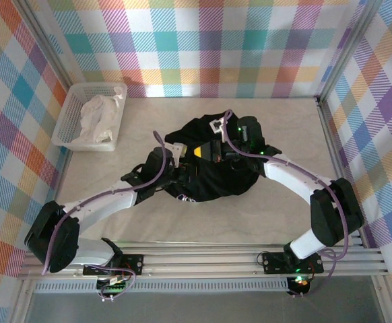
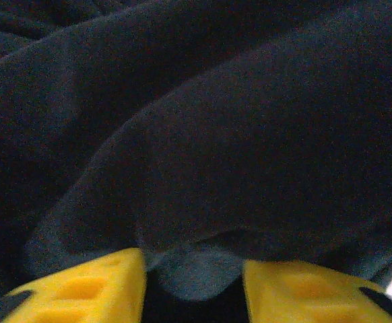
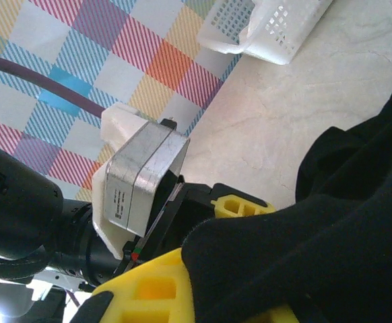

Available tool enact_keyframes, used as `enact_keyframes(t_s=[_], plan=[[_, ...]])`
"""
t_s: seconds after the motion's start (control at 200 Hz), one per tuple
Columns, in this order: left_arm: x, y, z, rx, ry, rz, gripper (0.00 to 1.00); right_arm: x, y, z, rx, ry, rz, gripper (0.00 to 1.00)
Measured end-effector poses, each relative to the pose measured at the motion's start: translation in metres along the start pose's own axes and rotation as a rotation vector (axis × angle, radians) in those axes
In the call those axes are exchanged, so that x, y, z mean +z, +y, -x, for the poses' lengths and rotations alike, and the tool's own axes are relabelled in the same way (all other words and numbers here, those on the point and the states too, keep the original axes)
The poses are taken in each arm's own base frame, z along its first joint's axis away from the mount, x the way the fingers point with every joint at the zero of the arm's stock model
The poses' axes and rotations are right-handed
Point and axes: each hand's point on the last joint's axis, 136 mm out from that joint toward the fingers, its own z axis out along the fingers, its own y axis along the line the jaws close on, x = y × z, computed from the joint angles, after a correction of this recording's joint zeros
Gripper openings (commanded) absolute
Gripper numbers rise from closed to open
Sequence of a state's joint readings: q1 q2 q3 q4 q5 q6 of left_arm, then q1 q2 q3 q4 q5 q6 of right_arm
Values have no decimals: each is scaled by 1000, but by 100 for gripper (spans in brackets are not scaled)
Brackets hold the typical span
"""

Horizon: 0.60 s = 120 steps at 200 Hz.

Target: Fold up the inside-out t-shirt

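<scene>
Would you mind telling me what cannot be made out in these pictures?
Left wrist view: whether the left pincer grips the t-shirt fold between its fingers; blurred, cut by the bottom edge.
Right wrist view: whether the right pincer holds cloth; the t-shirt drapes it.
Top view: the basket and its white contents, too small to identify.

Pastel plaid panels (image 1: 216,47) walled the cell beyond and to either side of the left gripper (image 1: 189,168). Beneath it lay a pale marbled tabletop (image 1: 283,121), evenly lit; a white basket (image 1: 62,121) stood far to its left, against the wall.
</scene>
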State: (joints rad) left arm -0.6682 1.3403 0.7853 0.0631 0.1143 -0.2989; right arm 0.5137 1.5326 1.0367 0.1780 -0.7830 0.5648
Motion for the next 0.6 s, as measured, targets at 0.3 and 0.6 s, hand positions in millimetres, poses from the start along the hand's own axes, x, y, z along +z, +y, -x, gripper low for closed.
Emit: enact_keyframes(t_s=[0.3,0.6], plan=[[12,-9,19,-55,-43,-75,0,-13,-12,4,8,-23,-70,0],[-40,-23,58,-262,-129,-295,0,-39,-31,21,-160,-40,-424,29]])
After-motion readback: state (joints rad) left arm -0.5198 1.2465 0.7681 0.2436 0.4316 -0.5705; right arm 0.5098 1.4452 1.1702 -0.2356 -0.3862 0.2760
